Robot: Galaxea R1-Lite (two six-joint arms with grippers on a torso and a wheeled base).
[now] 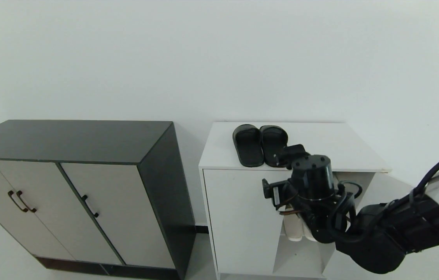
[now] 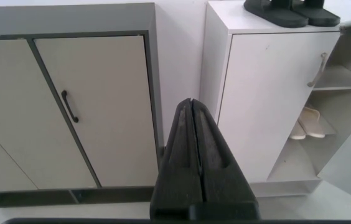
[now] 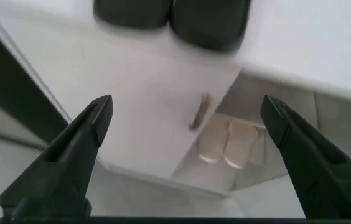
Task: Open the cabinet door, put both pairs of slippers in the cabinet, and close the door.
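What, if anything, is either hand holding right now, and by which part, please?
Nothing is held. The right hand is open and empty before the white cabinet; the left hand is shut on nothing.

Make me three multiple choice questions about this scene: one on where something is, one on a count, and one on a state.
1. Where are the black slippers?
A. On top of the white cabinet
B. Inside the dark cabinet
C. On the floor

2. How many pairs of slippers can be seen?
A. One
B. Two
C. Three

3. The left gripper is:
A. Wide open
B. Shut
C. Holding a slipper

Answers:
1 A: they lie side by side on its top.
2 B: the black ones are on top and a white pair is on a shelf inside.
3 B: its fingers are pressed together with nothing between them.
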